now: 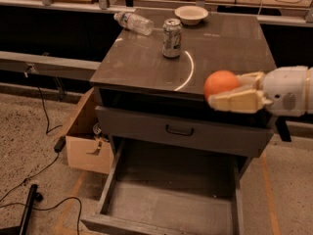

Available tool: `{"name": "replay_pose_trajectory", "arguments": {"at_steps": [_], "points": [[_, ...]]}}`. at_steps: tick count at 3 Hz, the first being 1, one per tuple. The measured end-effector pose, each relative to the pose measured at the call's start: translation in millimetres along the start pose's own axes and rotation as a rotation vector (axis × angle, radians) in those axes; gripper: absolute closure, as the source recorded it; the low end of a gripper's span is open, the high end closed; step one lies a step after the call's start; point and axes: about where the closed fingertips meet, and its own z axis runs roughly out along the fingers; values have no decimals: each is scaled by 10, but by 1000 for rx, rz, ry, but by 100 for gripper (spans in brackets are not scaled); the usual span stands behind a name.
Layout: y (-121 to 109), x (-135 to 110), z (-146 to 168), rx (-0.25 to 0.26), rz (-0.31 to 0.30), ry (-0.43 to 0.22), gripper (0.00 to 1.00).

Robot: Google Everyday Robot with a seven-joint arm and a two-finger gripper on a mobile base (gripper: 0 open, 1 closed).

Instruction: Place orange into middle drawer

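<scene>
The orange (221,83) is pinched between the two pale fingers (238,102) of the gripper (224,91), which reaches in from the right and is seen at the near right edge of the cabinet top (220,48), level with the dark gap under it. The fruit is held in the air, clear of every surface, higher than the middle drawer (168,195) and towards that drawer's right side. The middle drawer is pulled out towards the near side at the bottom of the cabinet; only its flat dark floor and low side walls are shown. Above it, a drawer with a grey front (146,126) and a small black handle (179,130) is seen nearly closed, so its inside is hidden. On the cabinet top a soda can (171,38) is stood upright near the middle, a pale bowl (191,14) is set at the far edge, and a clear plastic bottle (133,22) is laid on its side at the far left. A cardboard box (87,148) with raised flaps is placed on the floor just left of the cabinet; its contents cannot be made out.
</scene>
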Motion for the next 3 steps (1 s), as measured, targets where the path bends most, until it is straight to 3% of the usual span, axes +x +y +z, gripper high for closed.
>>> {"name": "replay_pose_trajectory", "arguments": {"at_steps": [1,2,3], "points": [[349,440,290,-18,-30,33,100],[348,434,289,-18,-31,32,100],[406,771,402,-11,-17,50,100]]}}
